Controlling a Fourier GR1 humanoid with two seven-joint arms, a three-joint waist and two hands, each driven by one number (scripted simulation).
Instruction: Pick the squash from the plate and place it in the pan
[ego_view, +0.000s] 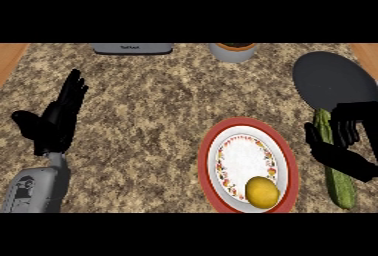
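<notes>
Down at the near edge, the grey left forearm (33, 192) led up to the left hand (55, 122), its fingers straight and open, parked at the left side and holding nothing. Biggest thing out there was the speckled tabletop (148, 100). Next came the dark pan (332, 77) at the far right, then the red-rimmed plate (207, 160) nearer in, just left of the right hand (341, 157). And that right hand was the one to watch. It was at the long green squash between the plate and the tabletop's right edge, far tip up by the pan's near rim. Whether that hand was open or closed round anything, I could not tell. Either way, the pick was plain: the green one was the squash, and the right hand was the one placed for it. The squash only had to go on to the pan, away from the plate. Smallest of all was the lemon (262, 191), a round, smooth, yellow ball. It was not the one to pick, sitting on the plate's near part close against the rim, well apart from the pan. Being that round, it looked likely to roll away if clipped on one side.
</notes>
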